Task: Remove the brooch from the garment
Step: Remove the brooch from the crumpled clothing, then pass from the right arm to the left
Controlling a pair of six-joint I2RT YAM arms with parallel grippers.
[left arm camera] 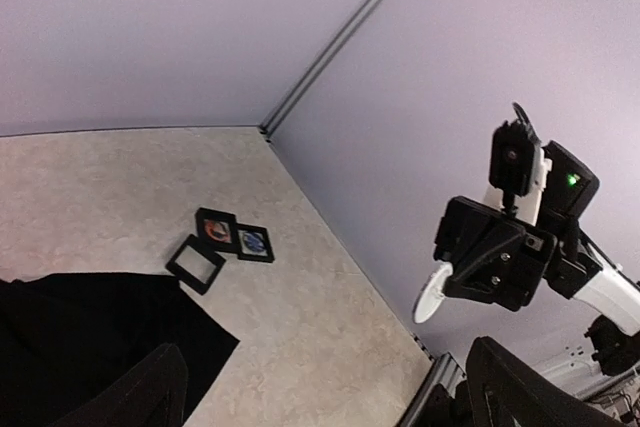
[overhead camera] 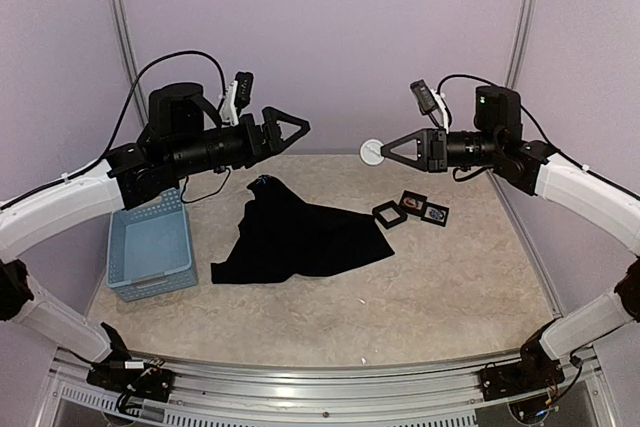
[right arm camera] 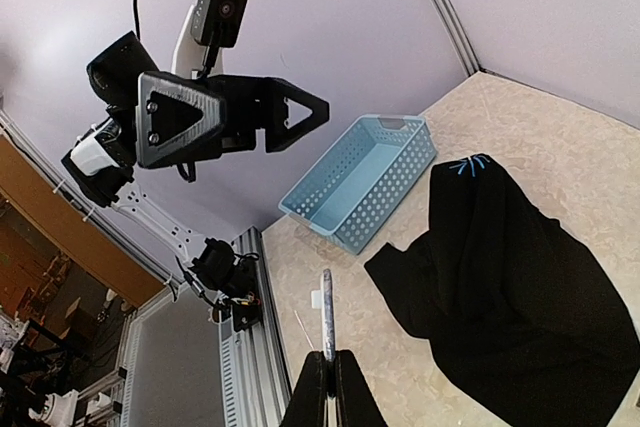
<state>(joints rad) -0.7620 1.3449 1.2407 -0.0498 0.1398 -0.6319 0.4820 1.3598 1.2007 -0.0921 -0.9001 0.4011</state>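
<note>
1. The brooch (overhead camera: 371, 151) shows as a small white disc. The right wrist view catches it edge-on, so its face and pin cannot be made out.
2. The right gripper (overhead camera: 384, 150) has its jaws pressed together on the brooch's rim, up in the air. Its fingers (right arm camera: 325, 397) are cut off by the bottom of its own view.
3. The left gripper (overhead camera: 303, 127) has its jaws spread wide. Its own view shows the two dark fingertips (left arm camera: 150, 392).
4. The garment (overhead camera: 300, 237) lies crumpled on the table (overhead camera: 450, 277), below and between the two pairs of jaws and well apart from both. Its blue mark (overhead camera: 265, 180) is at the far end. Both wrist views cut the cloth off.
5. The basket (right arm camera: 385, 197) sits below the left jaws, on their outer side. Only its own blue floor shows inside.
6. Three black boxes (left arm camera: 217, 229) sit below the right jaws, near the garment's corner. Two hold something coloured, too small to tell; the third looks light inside.
</note>
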